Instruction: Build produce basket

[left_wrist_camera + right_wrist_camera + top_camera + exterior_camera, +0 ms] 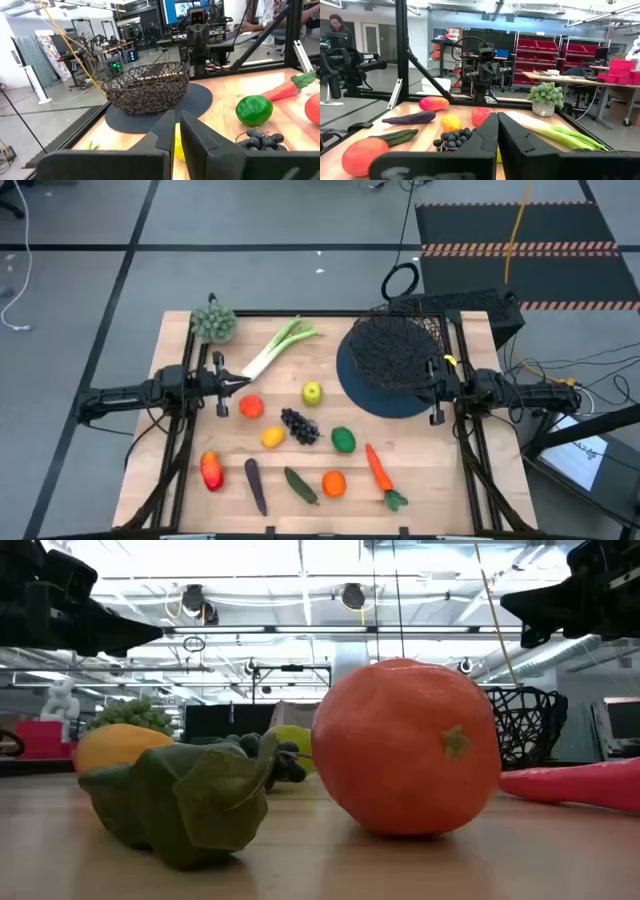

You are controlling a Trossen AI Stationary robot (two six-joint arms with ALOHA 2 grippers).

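The black wire basket stands on its round dark disc at the table's far right, also seen as the basket in the left wrist view. Produce lies loose on the wood: leek, tomato, apple, grapes, lemon, lime, carrot, orange, cucumber, eggplant, red pepper. My left gripper hovers shut by the leek's white end. My right gripper hovers shut at the basket's right side.
A grey-green bushy clump stands at the far left corner. A black frame rail runs along the table's far edge. Bare wood shows on the left strip and right of the carrot. In the low view the orange and cucumber fill the foreground.
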